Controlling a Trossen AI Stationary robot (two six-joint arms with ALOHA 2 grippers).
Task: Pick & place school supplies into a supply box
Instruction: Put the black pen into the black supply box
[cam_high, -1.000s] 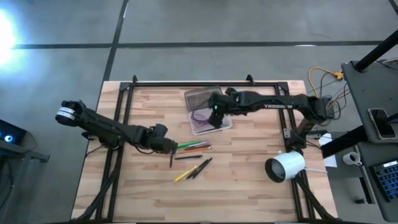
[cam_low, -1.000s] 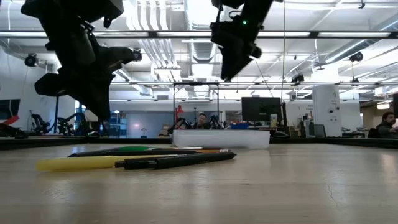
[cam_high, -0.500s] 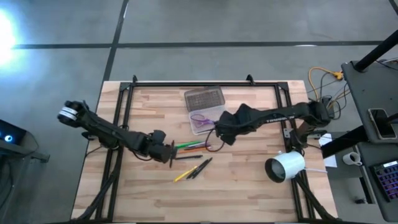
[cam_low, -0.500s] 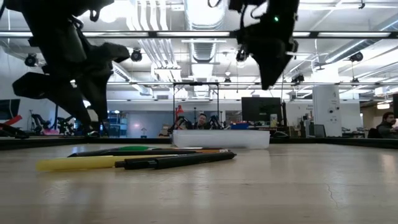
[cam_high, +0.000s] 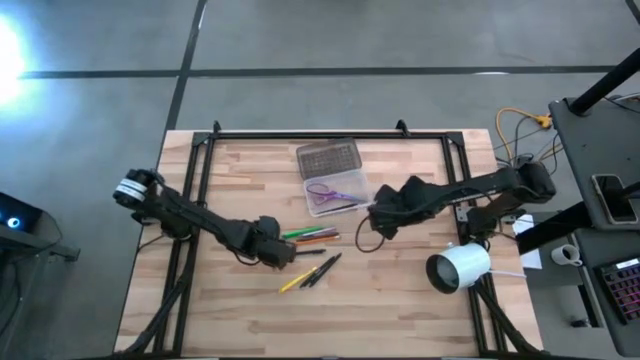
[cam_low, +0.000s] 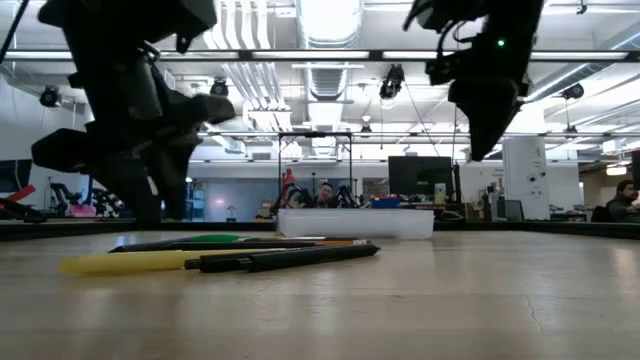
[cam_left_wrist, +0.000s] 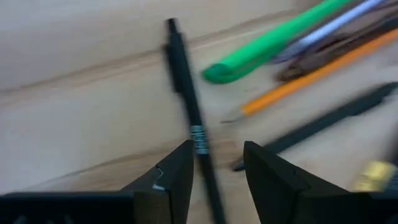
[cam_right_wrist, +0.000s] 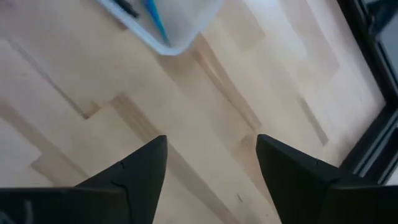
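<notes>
Risk sits mainly with the left gripper (cam_left_wrist: 214, 174), whose fingers are spread and straddle a black pen (cam_left_wrist: 189, 115) low on the table; in the high view that gripper (cam_high: 278, 254) is at centre left, just left of the loose pile. We judge the pen may be caught near its end and not its middle, so it could pivot or slip out as it lifts. The green marker (cam_left_wrist: 273, 37) and orange pencil (cam_left_wrist: 311, 71) lie close beside it, and another black pen (cam_left_wrist: 323, 121) lies just past the far finger, so a closing finger could nudge them and scatter the pile. The box (cam_high: 335, 195) stands open in the upper middle of the high view, purple scissors (cam_high: 330, 190) inside, its grey lid (cam_high: 328, 157) folded back above it. The right gripper (cam_high: 380, 222) hangs just right of the box with its fingers spread and nothing between them, bare table under it in its wrist view. We think it could block the left arm's path to the box, or clip the box wall (cam_right_wrist: 180, 28). A white cylinder (cam_high: 458, 268) lies at lower right, well apart.
</notes>
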